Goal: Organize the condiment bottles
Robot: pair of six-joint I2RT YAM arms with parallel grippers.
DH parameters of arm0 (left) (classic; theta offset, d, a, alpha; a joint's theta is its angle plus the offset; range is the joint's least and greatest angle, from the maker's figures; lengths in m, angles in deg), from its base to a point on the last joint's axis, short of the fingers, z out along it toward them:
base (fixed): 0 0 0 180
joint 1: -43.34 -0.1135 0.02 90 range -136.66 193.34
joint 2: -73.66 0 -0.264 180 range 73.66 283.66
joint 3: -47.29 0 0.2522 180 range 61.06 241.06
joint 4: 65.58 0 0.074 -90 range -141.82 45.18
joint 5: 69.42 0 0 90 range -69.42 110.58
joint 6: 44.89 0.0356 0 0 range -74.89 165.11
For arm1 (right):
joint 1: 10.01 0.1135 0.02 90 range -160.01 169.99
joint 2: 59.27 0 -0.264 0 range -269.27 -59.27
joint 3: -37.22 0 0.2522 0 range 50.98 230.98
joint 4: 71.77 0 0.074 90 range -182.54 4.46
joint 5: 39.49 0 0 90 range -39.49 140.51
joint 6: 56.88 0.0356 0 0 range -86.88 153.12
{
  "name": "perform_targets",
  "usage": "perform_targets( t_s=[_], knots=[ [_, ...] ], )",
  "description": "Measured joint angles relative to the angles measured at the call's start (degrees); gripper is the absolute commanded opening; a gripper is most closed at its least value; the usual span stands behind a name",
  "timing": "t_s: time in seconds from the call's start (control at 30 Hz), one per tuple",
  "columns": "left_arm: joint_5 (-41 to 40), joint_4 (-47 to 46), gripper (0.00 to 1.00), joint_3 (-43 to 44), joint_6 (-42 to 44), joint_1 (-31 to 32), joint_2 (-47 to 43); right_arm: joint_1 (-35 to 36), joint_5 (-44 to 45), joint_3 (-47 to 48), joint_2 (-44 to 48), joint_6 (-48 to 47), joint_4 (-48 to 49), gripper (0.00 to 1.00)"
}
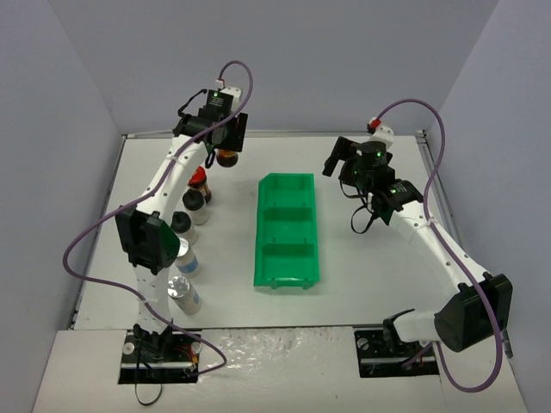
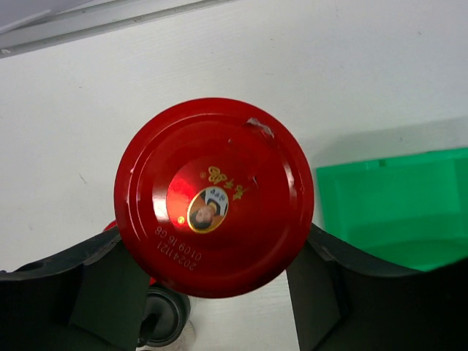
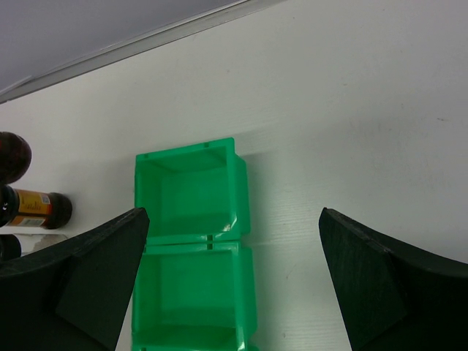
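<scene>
Nearest the left wrist camera is the broad red cap of a dark jar [image 2: 213, 197], which fills the middle of that view. The left gripper [image 2: 217, 241] is clamped on this jar just under the cap, one black finger on each side. From above, the held jar sits at the far left of the table [image 1: 370, 258], beyond the other bottles; whether its base touches the surface I cannot tell. Toward the near edge from it, a loose row runs along the left side beside the left arm: a second red-capped jar [image 1: 198, 182], then two black-capped bottles [image 1: 196, 205] [image 1: 182, 225], then two silver-capped bottles [image 1: 188, 261] [image 1: 182, 292], all upright. At the centre lies the green bin [image 1: 289, 178], its three compartments holding nothing. To the right, the right gripper [image 3: 234, 216] hangs over the table beside the bin's far end, its fingers spread wide with nothing between them.
</scene>
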Motion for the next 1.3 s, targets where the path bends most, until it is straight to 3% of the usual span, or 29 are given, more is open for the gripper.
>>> perform_targets(
  t_s=[0.43,0.9,1.3],
  knots=[
    [1.48,2.93,0.0,-0.11,-0.93,9.09,0.04,0.0,1.56,-0.28,0.9,-0.02,0.24,1.0],
    [2.63,2.89,0.0,-3.44,-2.86,12.2,-0.53,0.0,2.57,-1.14,2.32,-0.02,0.42,1.0],
    [2.92,1.54,0.0,2.62,-3.84,15.31,5.13,0.0,3.27,-2.19,2.36,-0.04,0.77,1.0]
  ],
)
